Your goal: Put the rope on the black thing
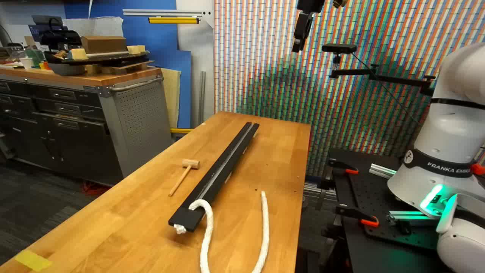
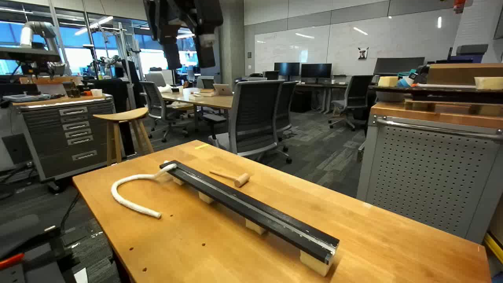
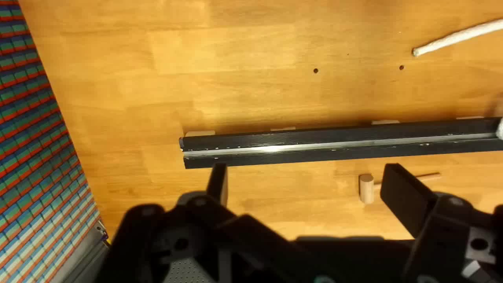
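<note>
One long, matte-black, grooved bar (image 2: 251,208)
Black two-fingered gripper (image 3: 306,184): spread apart, holding nothing. White fibre rope (image 2: 114,190): one end at the bar's end, remainder curving beside it; likely light, limp; best gripped near the free end.

A robotics lab; robot arm (image 1: 443,125), whiteboard (image 2: 330,47), monitors (image 2: 316,71), drawer cabinet (image 2: 51,135)

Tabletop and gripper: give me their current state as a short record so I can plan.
Grooved black bar: raised on pale blocks
White rope: touches one end of the bar, then curves across the tabletop
Wooden mallet: lying beside the bar, opposite side from the rope's curve
Gripper: open, empty, above the tabletop
Remaining: most of the rope not yet on the bar
</note>
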`<control>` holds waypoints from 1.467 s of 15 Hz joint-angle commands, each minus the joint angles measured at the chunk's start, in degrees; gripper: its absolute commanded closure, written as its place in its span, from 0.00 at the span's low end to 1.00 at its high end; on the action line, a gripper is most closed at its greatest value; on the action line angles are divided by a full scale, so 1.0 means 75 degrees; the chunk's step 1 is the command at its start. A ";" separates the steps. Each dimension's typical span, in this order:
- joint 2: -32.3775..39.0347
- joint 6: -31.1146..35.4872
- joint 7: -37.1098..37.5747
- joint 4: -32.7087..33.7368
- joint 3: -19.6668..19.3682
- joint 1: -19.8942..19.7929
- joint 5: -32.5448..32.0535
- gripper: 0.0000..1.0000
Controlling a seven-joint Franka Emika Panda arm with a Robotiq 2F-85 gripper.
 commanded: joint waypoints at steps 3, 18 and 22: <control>-0.0006 -0.0018 -0.0029 0.0100 0.0054 -0.0064 0.0035 0.00; 0.0220 0.1343 0.1252 -0.0041 0.0356 -0.0128 0.0278 0.00; 0.0742 0.2655 0.2764 -0.0121 0.0864 -0.0328 -0.0053 0.00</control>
